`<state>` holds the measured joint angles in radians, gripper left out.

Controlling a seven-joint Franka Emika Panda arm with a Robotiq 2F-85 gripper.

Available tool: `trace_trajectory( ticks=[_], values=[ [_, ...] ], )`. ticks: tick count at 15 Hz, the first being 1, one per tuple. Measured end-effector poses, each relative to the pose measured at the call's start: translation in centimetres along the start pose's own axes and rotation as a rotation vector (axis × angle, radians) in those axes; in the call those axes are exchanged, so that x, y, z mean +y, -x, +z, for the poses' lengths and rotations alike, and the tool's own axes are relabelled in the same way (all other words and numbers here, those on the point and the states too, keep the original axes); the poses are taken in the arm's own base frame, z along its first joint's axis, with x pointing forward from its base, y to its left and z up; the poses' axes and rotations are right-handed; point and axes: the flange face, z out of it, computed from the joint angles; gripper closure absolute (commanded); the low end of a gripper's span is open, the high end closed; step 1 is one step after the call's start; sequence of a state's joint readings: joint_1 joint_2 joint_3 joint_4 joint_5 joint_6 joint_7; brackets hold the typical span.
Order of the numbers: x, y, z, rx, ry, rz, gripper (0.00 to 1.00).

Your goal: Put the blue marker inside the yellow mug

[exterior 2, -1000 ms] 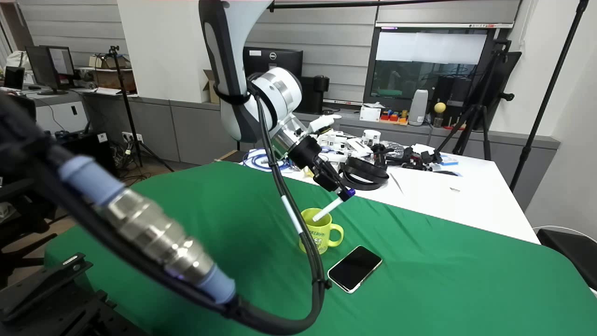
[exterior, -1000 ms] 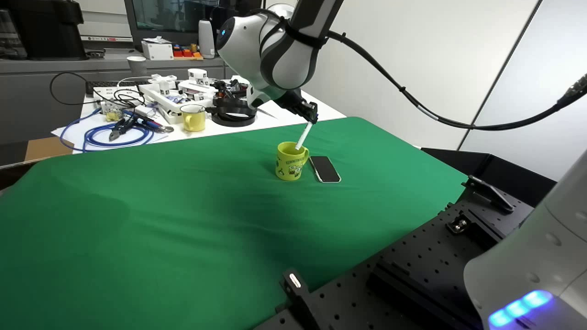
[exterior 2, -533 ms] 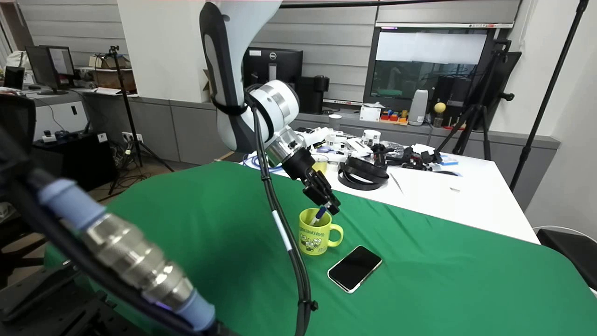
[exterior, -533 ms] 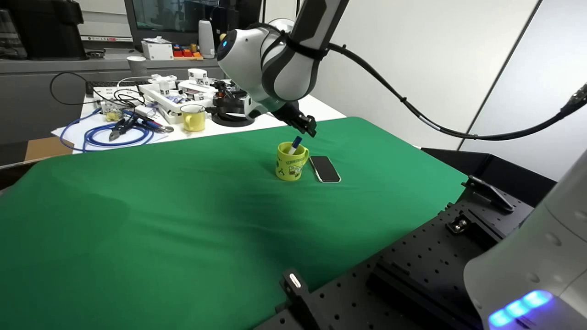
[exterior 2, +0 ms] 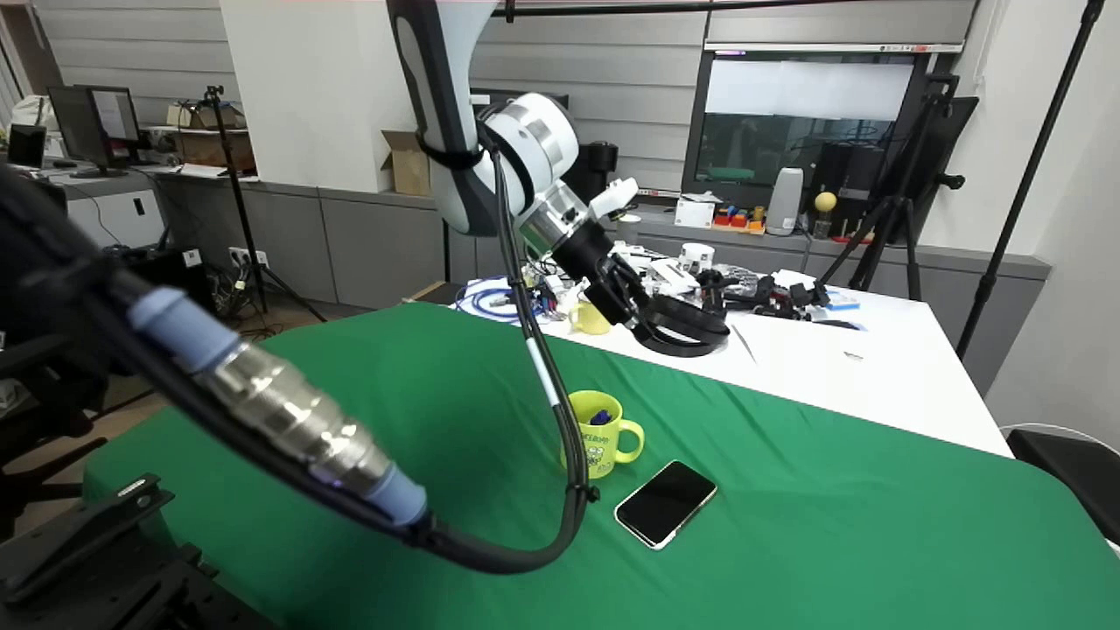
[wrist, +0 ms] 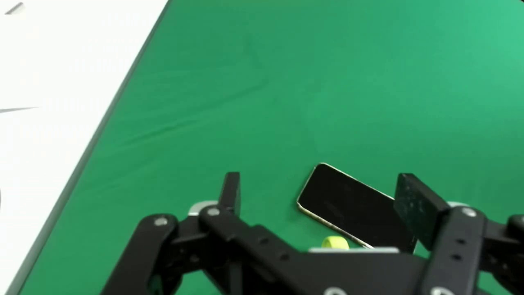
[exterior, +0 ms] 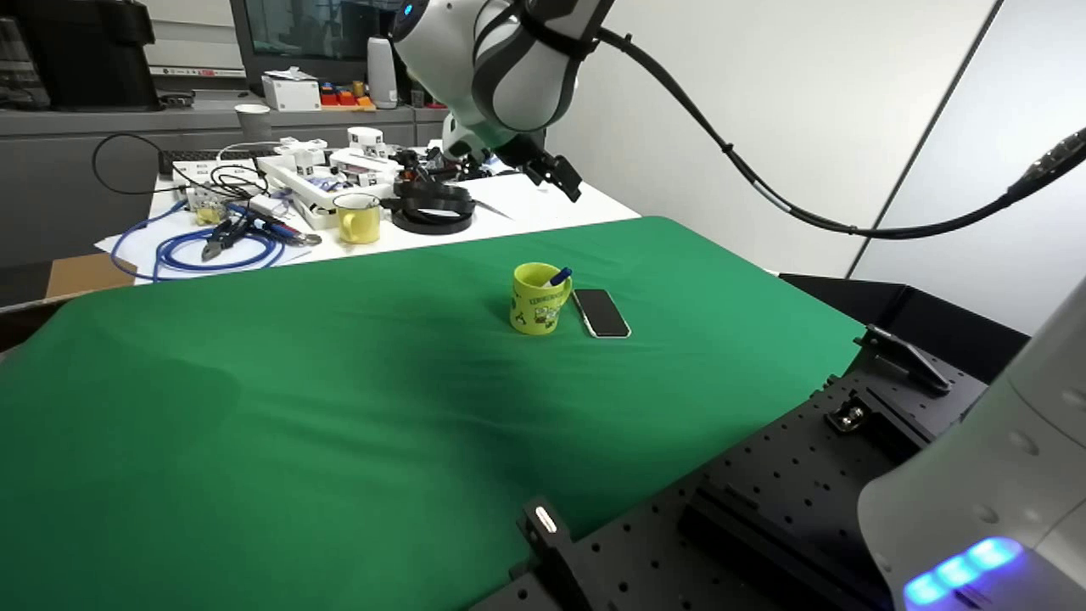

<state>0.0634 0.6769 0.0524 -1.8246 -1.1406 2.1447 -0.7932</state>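
Observation:
The yellow mug (exterior: 533, 312) stands upright on the green cloth in both exterior views, with only its handle (wrist: 335, 243) showing at the bottom of the wrist view. Inside it leans the blue marker (exterior: 561, 276), its blue cap poking over the rim on the handle side; the mug wall hides most of the white barrel. In an exterior view the cap (exterior 2: 600, 417) shows within the mug's mouth. My gripper (wrist: 318, 184) is open, its fingers wide apart with nothing between them. It hangs above and behind the mug, clear of mug and marker.
A dark phone (exterior: 601, 313) lies flat beside the mug's handle. Behind the cloth, a white table (exterior: 543, 204) carries cables, pliers, a second yellow cup (exterior: 357, 220) and a black ring-shaped object (exterior 2: 682, 325). The arm's cable (exterior 2: 525, 560) loops across an exterior view.
A second ago the gripper held the marker tilted over the mug. It let go, the marker dropped in and tipped toward the handle, and the arm rose away with its fingers spread.

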Motion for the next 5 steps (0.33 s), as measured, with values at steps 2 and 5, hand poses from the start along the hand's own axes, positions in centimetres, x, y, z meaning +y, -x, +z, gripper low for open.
trace_trajectory(
  ticks=[2,5],
  values=[
    [0.3,1.7,-0.8,-0.003,-0.016,0.017,0.00],
    [0.3,2.0,-1.0,-0.004,-0.023,0.020,0.00]
  ],
)
